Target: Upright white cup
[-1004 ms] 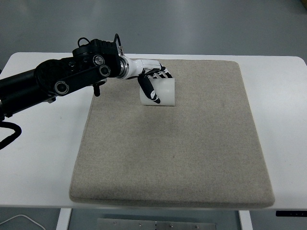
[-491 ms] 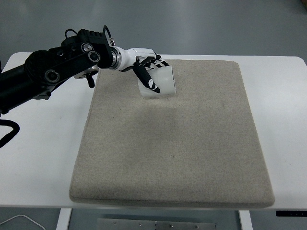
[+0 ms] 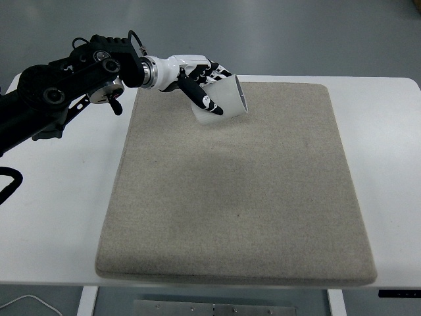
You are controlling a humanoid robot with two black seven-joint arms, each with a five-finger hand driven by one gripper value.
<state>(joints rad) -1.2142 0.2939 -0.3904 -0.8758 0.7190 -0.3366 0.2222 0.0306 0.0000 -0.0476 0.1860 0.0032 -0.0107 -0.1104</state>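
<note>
Hand: left hand (image 3: 200,82) wrapped around the cup, thumb across its near side.
Cup: white cup (image 3: 222,103) held tilted, mouth facing right, above the middle of the mat's far edge.
Mat: beige mat (image 3: 237,197) covering most of the table (image 3: 59,217).

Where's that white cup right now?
In the head view, the white cup is held in the robot's left hand, tilted, over the middle of the far edge of the grey mat on the white table.
</note>
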